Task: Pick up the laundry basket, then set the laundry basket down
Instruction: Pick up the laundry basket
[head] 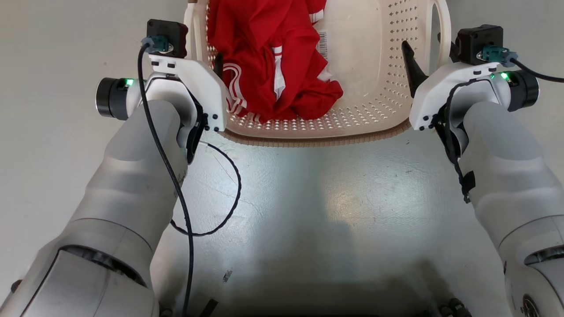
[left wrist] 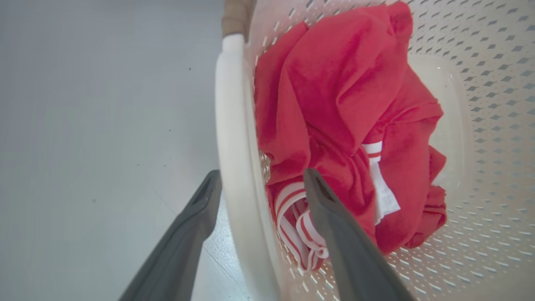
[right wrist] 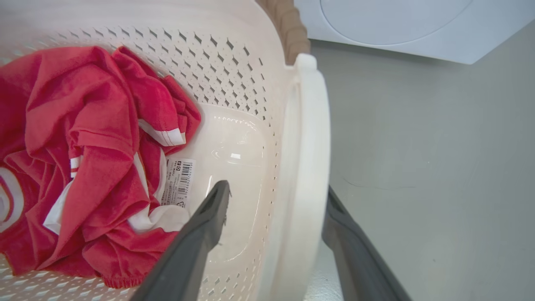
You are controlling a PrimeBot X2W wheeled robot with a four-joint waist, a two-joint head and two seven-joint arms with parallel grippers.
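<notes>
Head view: perforated plastic laundry basket (head: 387,66), crumpled red garment (head: 269,57) inside.

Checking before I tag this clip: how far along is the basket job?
Done: the left hand straddles the laundry basket's left handle, the right hand its right handle. In hand: the grasp; both hands open, one finger inside the basket, one outside. Remaining: close, lift, set down.
</notes>
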